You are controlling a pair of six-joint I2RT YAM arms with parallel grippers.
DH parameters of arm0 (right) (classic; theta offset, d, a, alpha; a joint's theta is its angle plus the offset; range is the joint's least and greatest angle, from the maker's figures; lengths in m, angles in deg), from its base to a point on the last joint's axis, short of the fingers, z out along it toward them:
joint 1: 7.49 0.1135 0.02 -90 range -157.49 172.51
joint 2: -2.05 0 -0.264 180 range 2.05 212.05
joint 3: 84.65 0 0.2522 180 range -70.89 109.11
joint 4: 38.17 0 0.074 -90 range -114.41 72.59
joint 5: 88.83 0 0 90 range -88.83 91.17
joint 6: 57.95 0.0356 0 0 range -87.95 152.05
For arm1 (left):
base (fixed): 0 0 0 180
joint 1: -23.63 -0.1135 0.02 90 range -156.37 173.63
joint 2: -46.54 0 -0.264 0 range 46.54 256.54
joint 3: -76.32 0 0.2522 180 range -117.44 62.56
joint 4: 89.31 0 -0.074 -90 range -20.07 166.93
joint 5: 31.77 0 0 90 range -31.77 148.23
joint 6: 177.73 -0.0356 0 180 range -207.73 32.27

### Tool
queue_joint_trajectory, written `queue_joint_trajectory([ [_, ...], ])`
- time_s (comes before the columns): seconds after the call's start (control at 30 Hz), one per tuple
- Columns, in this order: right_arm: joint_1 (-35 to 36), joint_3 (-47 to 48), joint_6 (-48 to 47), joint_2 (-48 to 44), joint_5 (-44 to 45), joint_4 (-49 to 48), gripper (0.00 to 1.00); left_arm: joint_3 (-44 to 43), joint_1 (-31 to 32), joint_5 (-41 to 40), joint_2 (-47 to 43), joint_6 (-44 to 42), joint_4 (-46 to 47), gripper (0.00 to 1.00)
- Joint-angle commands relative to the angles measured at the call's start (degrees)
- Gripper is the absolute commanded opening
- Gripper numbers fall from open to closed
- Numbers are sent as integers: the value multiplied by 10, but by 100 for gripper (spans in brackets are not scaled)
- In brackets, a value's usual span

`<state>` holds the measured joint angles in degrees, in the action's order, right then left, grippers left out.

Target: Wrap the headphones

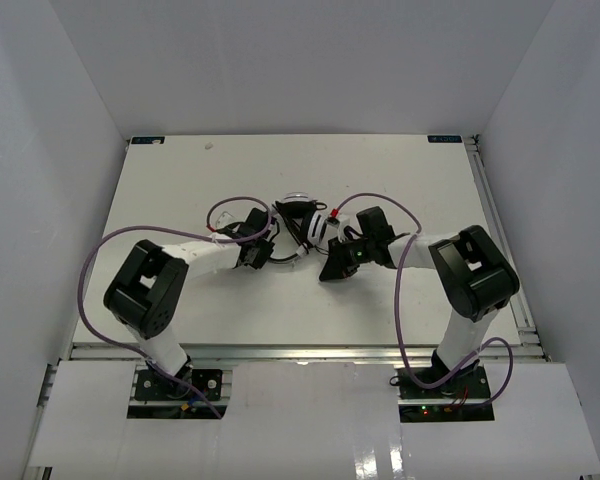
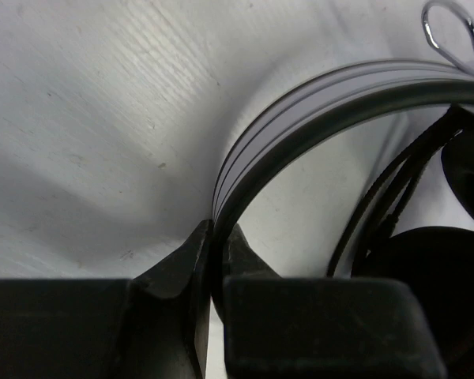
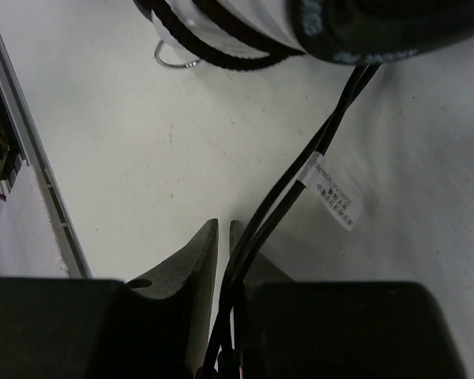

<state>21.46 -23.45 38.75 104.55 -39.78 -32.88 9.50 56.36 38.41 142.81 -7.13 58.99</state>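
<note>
The headphones [image 1: 298,215] lie on the table [image 1: 400,170] between the hands. The left hand [image 2: 213,237] pinches the headband [image 2: 300,103]. The right hand [image 3: 223,229] pinches the cable [image 3: 332,134], which runs far-left to the earcups [image 3: 221,28], so winding likely falls to the right arm.

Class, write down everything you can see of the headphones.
The headphones lie on the table between the arms. The thin, dark, glossy headband arcs from the left gripper, whose jaws pinch it. A white earcup with black bands shows ahead of the right gripper; a thin doubled black cable with a white label runs between its jaws, which look closed on it.
</note>
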Motion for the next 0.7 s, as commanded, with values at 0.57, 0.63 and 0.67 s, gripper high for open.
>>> queue_joint_trajectory([
  [0.57,-64,64,-121,-43,52,140,83,-142,-5,28,27,-20,-139,93],
  [0.63,-78,64,-145,-60,84,184,90,-139,-5,29,-5,-64,-128,98],
  [0.67,-86,63,-156,-68,102,199,90,-136,-5,32,-18,-82,-120,98],
])
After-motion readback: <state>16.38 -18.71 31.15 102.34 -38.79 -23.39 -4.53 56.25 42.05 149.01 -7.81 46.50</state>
